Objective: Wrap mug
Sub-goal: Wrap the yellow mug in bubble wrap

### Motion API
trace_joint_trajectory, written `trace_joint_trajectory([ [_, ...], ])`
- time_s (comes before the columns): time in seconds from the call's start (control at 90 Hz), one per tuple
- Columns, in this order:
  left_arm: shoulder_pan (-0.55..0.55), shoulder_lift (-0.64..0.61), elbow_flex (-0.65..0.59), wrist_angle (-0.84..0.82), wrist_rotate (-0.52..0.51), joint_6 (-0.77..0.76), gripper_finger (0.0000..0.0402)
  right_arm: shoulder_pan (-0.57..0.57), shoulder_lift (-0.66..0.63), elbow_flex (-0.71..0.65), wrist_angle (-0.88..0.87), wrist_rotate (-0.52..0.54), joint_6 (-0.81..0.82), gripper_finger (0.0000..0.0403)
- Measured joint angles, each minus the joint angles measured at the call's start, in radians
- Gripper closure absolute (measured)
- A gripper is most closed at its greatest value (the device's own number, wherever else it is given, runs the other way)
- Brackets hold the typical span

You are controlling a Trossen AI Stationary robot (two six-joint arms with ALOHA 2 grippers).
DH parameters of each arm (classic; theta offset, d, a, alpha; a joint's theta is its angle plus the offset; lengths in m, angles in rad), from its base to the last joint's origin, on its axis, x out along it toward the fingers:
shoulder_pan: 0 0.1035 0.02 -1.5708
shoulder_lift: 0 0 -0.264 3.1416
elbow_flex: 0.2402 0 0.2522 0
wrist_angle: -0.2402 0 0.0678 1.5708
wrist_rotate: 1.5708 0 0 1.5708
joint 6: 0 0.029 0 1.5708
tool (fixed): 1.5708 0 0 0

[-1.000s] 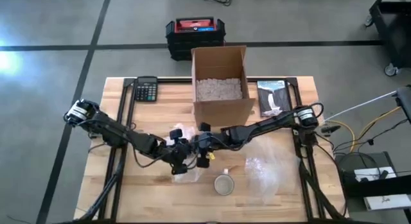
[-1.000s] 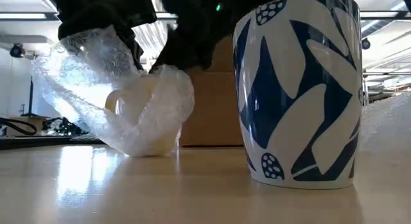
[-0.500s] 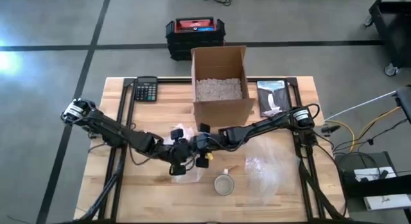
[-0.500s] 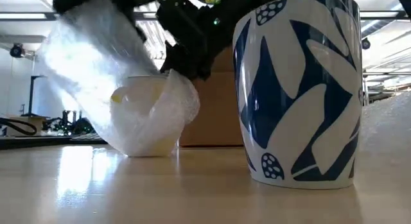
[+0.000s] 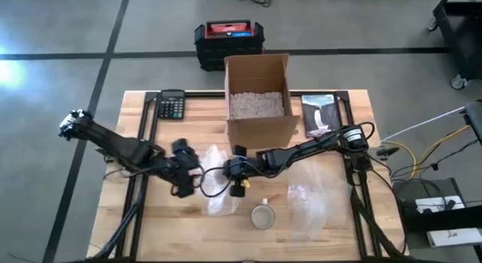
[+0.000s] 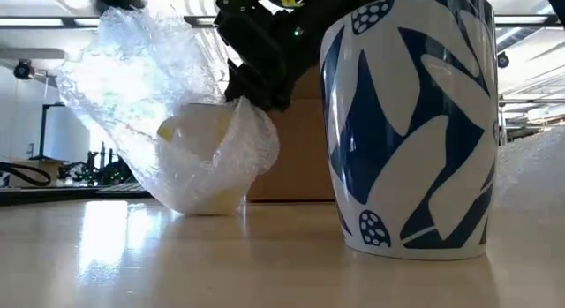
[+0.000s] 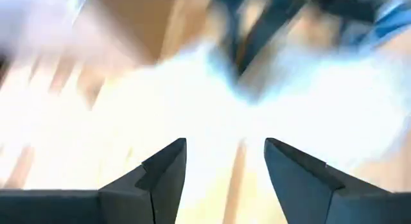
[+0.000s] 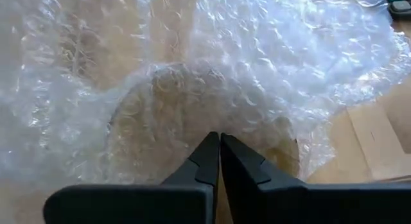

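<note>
1. A pale mug (image 6: 199,167) stood on the table (image 5: 151,210), left of centre, half swathed in bubble wrap (image 6: 141,87) that rose in a loose sheet over its left side.
2. The right gripper (image 5: 235,175) had its fingers pressed together, pinching the wrap at the mug's right rim; the right wrist view showed the closed tips (image 8: 218,150) against the film over the mug.
3. The left gripper (image 5: 186,175) sat just left of the bundle, jaws spread and holding nothing, clear of the wrap.
4. A blue-and-white mug (image 6: 410,123) stood bare near the front edge, close to the right of the bundle.
5. A box (image 5: 257,97) stood behind the grippers, a calculator (image 5: 171,105) at the back left corner, spare wrap (image 5: 312,199) at the right.
6. Bare wood lay open at the front left of the table.
</note>
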Motion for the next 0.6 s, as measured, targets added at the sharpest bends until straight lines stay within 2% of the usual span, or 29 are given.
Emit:
trace_joint_trajectory([
  [0.089, -0.028, -0.037, -0.067, -0.066, 0.008, -0.111, 0.0236, 0.000, 0.000, 0.000, 0.000, 0.000, 0.000, 0.0401],
  [0.178, -0.046, -0.057, -0.174, 0.043, 0.013, -0.133, 0.0269, 0.000, 0.001, 0.000, 0.000, 0.000, 0.000, 0.0401],
  [0.278, -0.047, -0.050, -0.297, 0.328, 0.024, -0.051, 0.0324, 0.000, 0.001, -0.001, 0.002, -0.001, 0.000, 0.0401],
  [0.389, -0.037, -0.013, -0.397, 0.747, -0.015, 0.137, 0.0386, 0.000, 0.001, -0.001, 0.005, -0.001, 0.002, 0.0401],
  [0.5, -0.003, 0.053, -0.459, 1.098, -0.025, 0.280, 0.0392, 0.000, 0.001, -0.002, 0.015, -0.002, 0.003, 0.0401],
  [0.6, 0.036, 0.135, -0.472, 1.172, 0.001, 0.303, 0.0399, 0.001, 0.002, -0.002, 0.024, -0.002, 0.003, 0.0401],
])
